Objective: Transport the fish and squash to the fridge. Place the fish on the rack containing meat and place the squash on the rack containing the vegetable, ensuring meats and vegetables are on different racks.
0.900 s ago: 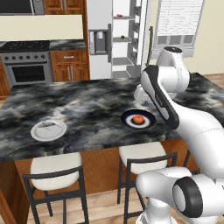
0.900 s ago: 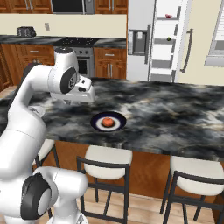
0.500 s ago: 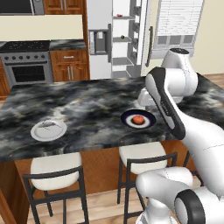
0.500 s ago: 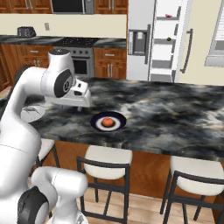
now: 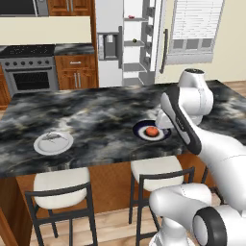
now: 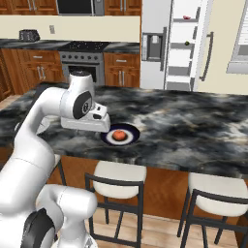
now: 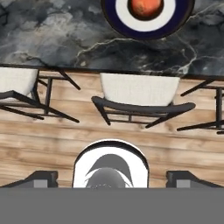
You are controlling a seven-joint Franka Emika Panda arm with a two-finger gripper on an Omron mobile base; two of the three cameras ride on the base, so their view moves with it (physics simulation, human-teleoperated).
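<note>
The squash [image 5: 152, 130] [image 6: 119, 135] [image 7: 146, 6], a small orange-red ball, rests on a dark-blue plate [image 5: 140, 130] [image 7: 148, 35] with a white ring near the island's front edge. The fish [image 5: 54, 138] lies on a pale grey plate [image 5: 41, 146] farther left on the same counter. My gripper [image 7: 112, 178] is open and holds nothing; its fingertips [image 7: 41, 177] stand far apart. It hangs above the counter's front edge, just short of the blue plate. In the right base view the hand [image 6: 89, 124] is immediately left of the squash. The fridge [image 5: 129, 43] [image 6: 167, 43] stands behind the island, one door open on pale shelves.
Three white-seated stools [image 5: 60, 182] [image 5: 161, 168] stand under the island's front edge, and one [image 7: 140, 89] is directly below my hand. A stove [image 5: 29, 72] sits at the back left. Small items lie on the fridge shelves [image 6: 186, 18].
My hand has come down toward the counter beside the blue plate, and the arm's top joint has come down too. The squash and the fish have not moved.
</note>
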